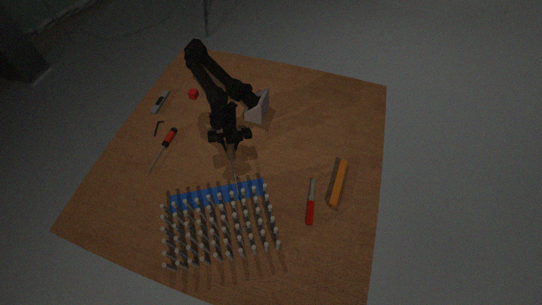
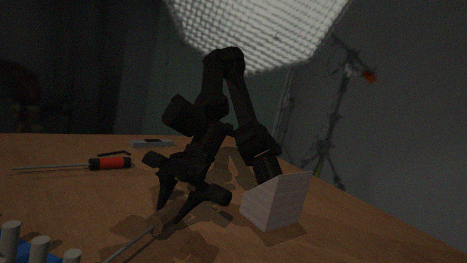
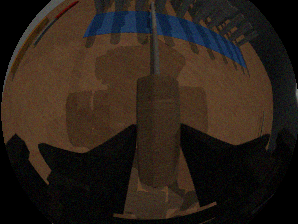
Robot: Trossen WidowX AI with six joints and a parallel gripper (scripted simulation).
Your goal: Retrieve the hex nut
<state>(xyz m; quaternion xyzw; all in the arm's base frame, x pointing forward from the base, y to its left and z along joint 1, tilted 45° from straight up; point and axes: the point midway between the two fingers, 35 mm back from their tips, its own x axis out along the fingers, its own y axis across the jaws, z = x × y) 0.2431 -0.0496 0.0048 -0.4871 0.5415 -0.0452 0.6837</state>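
The spacers [image 1: 242, 212] [image 2: 39, 249] [image 3: 175, 7] hide the tip of the gripped tool [image 1: 230, 151] [image 2: 157, 225] [image 3: 158, 130].

The small nut [image 1: 243, 229] lies flat among standing spacers [image 1: 248, 223].

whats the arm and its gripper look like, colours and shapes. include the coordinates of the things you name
The matte black jointed arm [image 1: 207, 81] [image 2: 240, 98] has thick, blocky links and chunky rounded joints. Its black parallel-jaw gripper [image 1: 230, 149] [image 2: 168, 217] [image 3: 157, 128] has tapering, wedge-shaped fingers. No cables or markings can be made out in this dim light.

The black arm [image 1: 217, 96] [image 2: 240, 98] goes up, bends at the top, then leans down; its gripper [image 1: 230, 148] [image 2: 167, 216] [image 3: 157, 128] points low. The two fingers stand partly apart, gripping tight.
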